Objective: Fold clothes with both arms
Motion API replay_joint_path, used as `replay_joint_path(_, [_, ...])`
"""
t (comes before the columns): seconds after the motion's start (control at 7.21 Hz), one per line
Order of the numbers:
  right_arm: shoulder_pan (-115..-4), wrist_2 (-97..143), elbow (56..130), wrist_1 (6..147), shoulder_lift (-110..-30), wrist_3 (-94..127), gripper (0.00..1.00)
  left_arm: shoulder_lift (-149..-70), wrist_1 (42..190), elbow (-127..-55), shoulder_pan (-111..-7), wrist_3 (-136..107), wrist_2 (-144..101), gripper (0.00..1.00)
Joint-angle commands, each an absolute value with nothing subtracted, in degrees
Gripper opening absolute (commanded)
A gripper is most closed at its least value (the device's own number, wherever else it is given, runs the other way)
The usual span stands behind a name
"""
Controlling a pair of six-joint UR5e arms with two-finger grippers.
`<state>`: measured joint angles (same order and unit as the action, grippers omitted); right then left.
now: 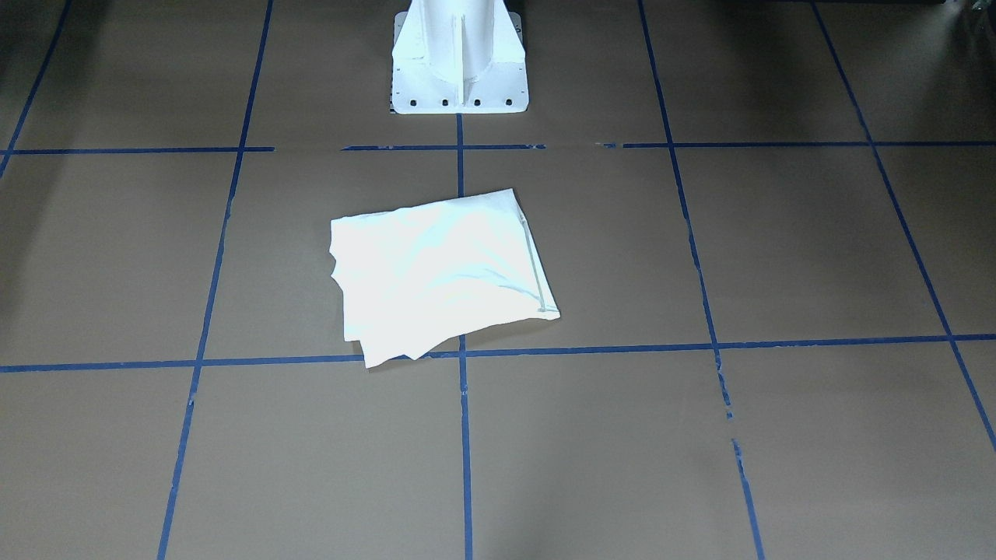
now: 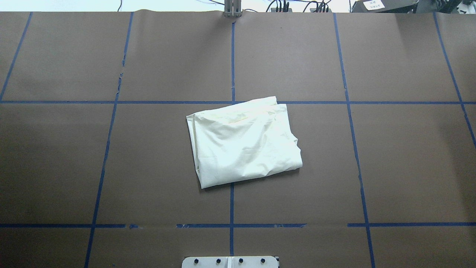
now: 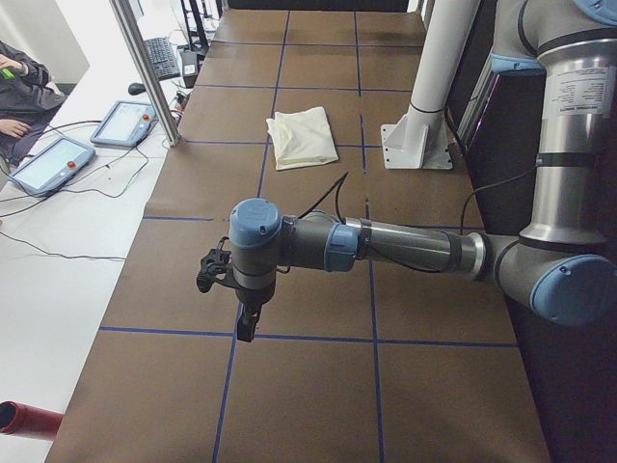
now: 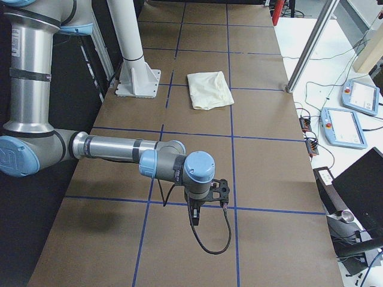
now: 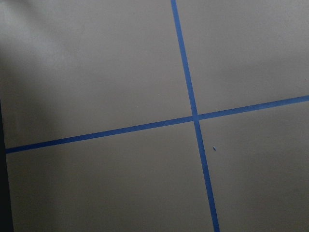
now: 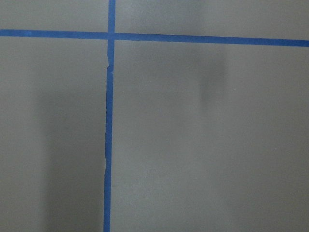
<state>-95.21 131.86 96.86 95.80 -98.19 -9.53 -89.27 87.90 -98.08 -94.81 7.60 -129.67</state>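
— What's the biggest thing here?
— The brown table [image 2: 55, 160], w/ blue tape lines [image 2: 233, 59] making squares on it. Then my 2 arms. Only the side cams show them. My left arm [image 3: 405, 249] is stretched out low over the table's end on my left. My right arm [image 4: 114, 147] does the same at the other end. The top cam & front cam show neither arm.
— And the white post?
— That's my white base [image 1: 459, 70]. It stands on the table on my side, in the middle.
— Where's the shirt?
— The cream shirt [image 2: 243, 143] lies folded in a rough square in the middle of the table, in front of the base & well apart from both arms. It sits a bit crooked across the middle tape line, w/ wrinkles. The top cam shows its far edge touching a cross line.
— Ur fingers, open or closed?
— Can't tell. My left gripper [image 3: 248, 330] & right gripper [image 4: 194, 216] point down over bare table, but they're small & dark in the side cams. My wrist cams show only brown table & a tape cross.
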Motion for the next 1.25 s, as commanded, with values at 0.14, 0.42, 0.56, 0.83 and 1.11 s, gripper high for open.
replay_joint_path(0.14, [-95.19,131.84,96.77,95.8,-98.09,-9.32,1.0,-88.06,88.59,-97.83,-94.92,6.24,-132.52,1.0])
replay_joint_path(0.42, [-95.19,131.92,96.94,95.8,-98.0,-9.32,1.0,-88.5,89.64,-98.34,-94.83,3.61,-133.33,1.0])
replay_joint_path(0.56, [-95.19,131.92,96.86,95.8,-97.65,-9.4,1.0,-88.77,90.0,-98.61,-94.75,3.6,-133.33,1.0])
replay_joint_path(0.83, [-95.1,131.92,97.03,95.8,-97.3,-9.32,1.0,-88.95,89.91,-98.61,-94.48,4.22,-133.16,1.0])
replay_joint_path(1.11, [-95.1,131.84,97.21,95.8,-97.29,-9.32,1.0,-88.24,89.91,-98.69,-94.57,4.3,-133.06,1.0])
